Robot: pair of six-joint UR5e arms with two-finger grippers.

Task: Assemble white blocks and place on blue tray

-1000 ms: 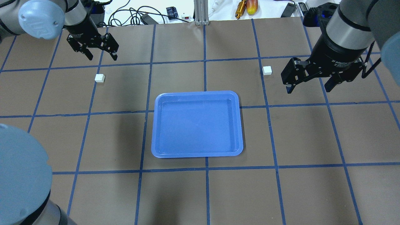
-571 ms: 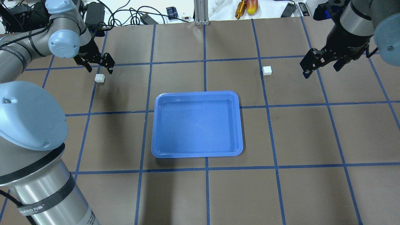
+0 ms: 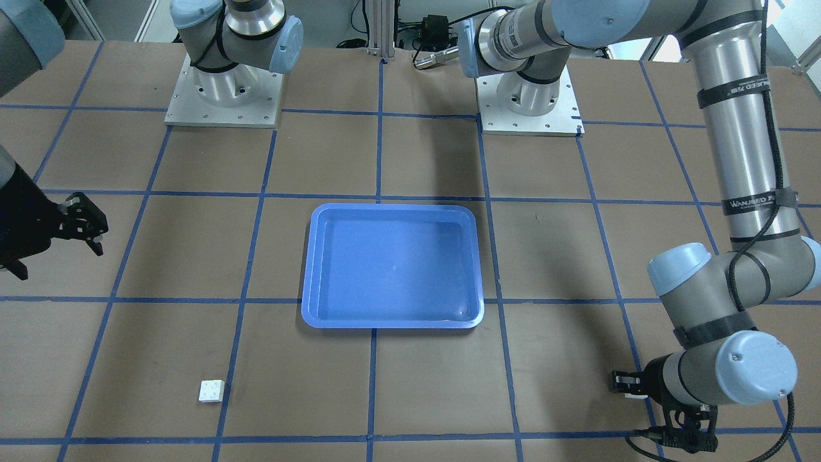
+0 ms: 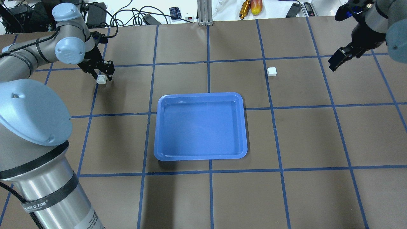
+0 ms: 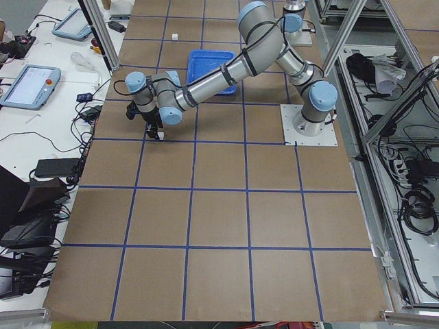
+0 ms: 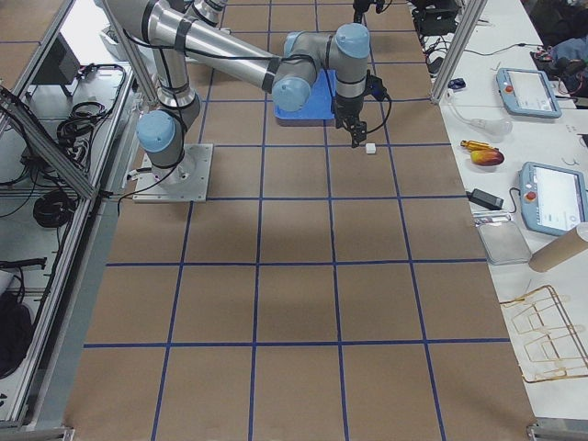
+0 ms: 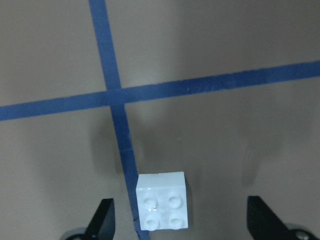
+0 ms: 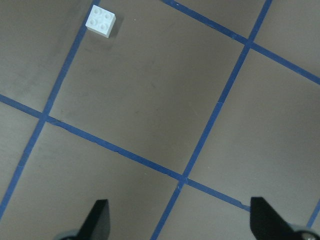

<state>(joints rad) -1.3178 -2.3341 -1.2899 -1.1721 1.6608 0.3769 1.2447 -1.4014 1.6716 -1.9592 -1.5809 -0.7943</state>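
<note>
We judge each white brick (image 7: 162,207) light, rigid and slick, so we should pinch its flat sides. Our left gripper (image 7: 180,222) brackets it, fingers wide. Our right gripper (image 8: 180,220), equally wide, hangs well apart from the other white brick (image 8: 100,21). Both bricks lie outside the blue tray (image 4: 200,94).

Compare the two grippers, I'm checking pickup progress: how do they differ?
The left gripper straddles its white block; the right gripper stands well off from the other white block. The left gripper is low by the table; the right gripper hangs higher. Both are open, holding nothing.
</note>
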